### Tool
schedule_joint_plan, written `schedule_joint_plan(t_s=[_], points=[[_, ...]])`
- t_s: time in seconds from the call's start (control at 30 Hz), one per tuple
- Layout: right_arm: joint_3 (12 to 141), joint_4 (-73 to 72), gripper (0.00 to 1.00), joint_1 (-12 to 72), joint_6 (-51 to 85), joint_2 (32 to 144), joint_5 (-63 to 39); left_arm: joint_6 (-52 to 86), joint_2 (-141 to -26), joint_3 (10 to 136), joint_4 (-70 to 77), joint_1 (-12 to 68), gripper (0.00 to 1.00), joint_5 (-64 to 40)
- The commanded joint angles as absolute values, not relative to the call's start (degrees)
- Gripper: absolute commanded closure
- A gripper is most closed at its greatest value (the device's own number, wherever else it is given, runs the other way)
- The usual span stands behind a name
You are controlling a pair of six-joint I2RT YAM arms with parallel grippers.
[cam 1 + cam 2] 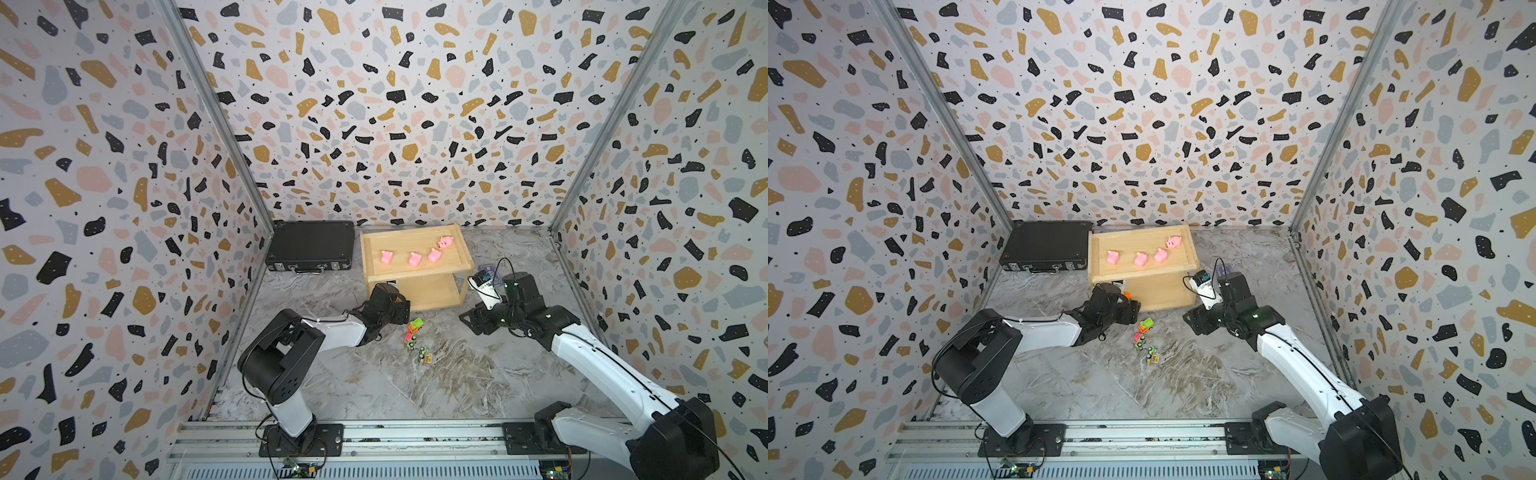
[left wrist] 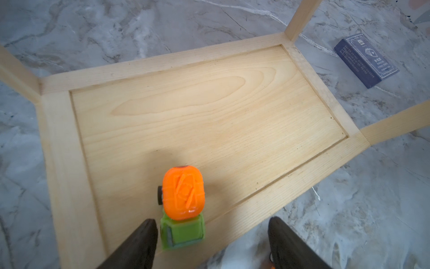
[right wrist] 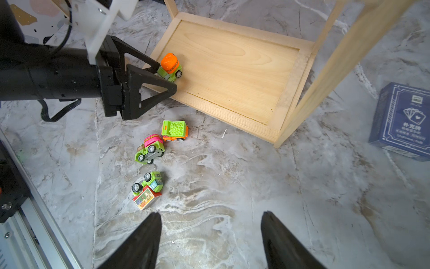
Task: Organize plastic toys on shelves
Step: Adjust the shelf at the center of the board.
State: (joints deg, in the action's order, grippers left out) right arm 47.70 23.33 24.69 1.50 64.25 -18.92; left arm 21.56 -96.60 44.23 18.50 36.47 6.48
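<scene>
The left gripper (image 2: 211, 221) is hanging open, empty, the mixer truck (image 2: 182, 200) sitting on the lower tier (image 2: 209, 104) just ahead beside one jaw: probably light, hard, slick and free-rolling, best pinched across its cab.

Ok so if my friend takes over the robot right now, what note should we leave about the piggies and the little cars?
Left gripper: open, jaws either side of the orange mixer truck, not clamping it.
Right gripper: open and empty, above the table.
Done: four pink pigs on the rack's top tier; the mixer truck stands on the lower tier.
Left: three vehicles on the table by the rack: green dump truck upright, pink-topped car and box truck tipped over.
</scene>
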Motion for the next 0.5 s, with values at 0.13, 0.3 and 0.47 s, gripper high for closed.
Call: schedule_joint_plan(t_s=[0.13,0.3,0.47], points=[[47.3,22.8,0.28,24.5,2.3,64.4,-19.8,18.9,-92.9,41.9,23.4,37.4,0.21,8.7],[46.6,21.4,0.28,24.5,3.3,64.7,-18.4,16.1,-92.9,40.8,26.9,37.4,0.22,6.4],[46.5,19.3,0.28,24.5,4.6,66.0,-14.9,14.5,-93.5,40.7,29.5,37.5,0.22,2.8]])
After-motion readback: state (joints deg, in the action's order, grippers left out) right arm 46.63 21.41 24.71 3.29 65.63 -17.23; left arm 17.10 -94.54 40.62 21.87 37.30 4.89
